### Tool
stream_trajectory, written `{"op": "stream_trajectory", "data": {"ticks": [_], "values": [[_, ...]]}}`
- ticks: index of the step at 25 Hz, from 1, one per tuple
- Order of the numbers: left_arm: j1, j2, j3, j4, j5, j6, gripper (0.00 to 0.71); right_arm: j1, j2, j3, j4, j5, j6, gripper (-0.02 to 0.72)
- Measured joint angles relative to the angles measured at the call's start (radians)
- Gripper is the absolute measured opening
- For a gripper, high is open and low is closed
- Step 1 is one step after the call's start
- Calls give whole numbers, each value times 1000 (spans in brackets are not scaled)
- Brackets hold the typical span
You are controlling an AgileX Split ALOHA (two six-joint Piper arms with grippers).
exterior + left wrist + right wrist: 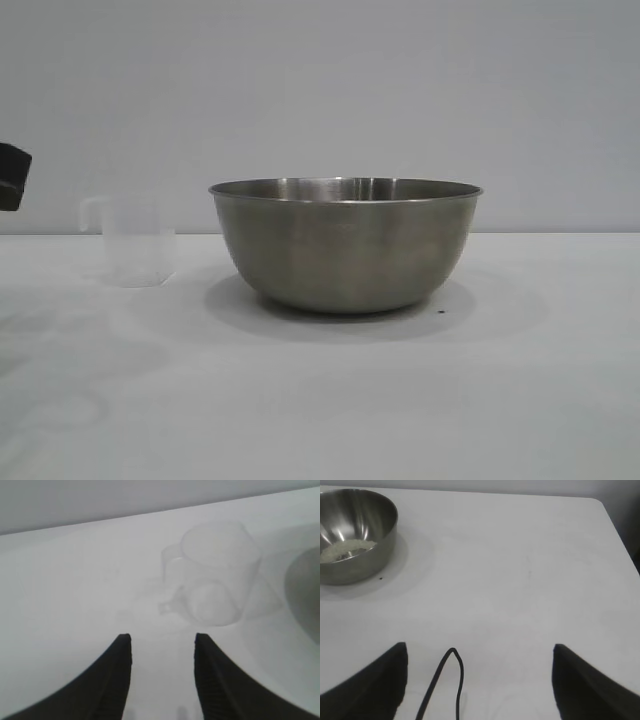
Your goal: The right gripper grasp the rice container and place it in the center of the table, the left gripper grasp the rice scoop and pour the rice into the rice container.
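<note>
The rice container (345, 243), a large steel bowl, stands at the middle of the white table (320, 400). In the right wrist view the bowl (355, 535) holds a thin pale layer of rice (347, 549). The rice scoop (135, 243), a small clear cup with a handle, stands upright on the table left of the bowl; it looks empty in the left wrist view (215, 575). My left gripper (162, 639) is open and empty, a short way back from the scoop; a part of it shows at the exterior view's left edge (12, 175). My right gripper (479, 647) is open and empty, far from the bowl.
A black cable loop (451, 680) hangs between the right fingers. The table's far edge and rounded corner (597, 501) show in the right wrist view. The bowl's side (305, 595) lies close beside the scoop in the left wrist view.
</note>
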Motion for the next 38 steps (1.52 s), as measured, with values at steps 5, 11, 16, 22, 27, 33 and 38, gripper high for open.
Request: {"op": "stream_trajectory", "data": {"ticks": [5, 11, 16, 22, 27, 33, 38], "values": [[0, -214, 2, 0, 201, -6, 253, 0, 0, 0, 0, 0, 0, 551], [0, -419, 8, 0, 447, -6, 454, 0, 0, 0, 0, 0, 0, 551], [0, -575, -58, 0, 733, -5, 508, 0, 0, 0, 0, 0, 1, 551], [0, -788, -208, 31, 1196, 73, 534, 0, 0, 0, 0, 0, 1, 551], [0, -979, -247, 56, 1442, 88, 534, 0, 0, 0, 0, 0, 1, 551], [0, -1211, -247, 65, 1664, 88, 534, 0, 0, 0, 0, 0, 4, 551], [0, -1381, -247, 128, 1830, 53, 534, 0, 0, 0, 0, 0, 4, 551]]}}
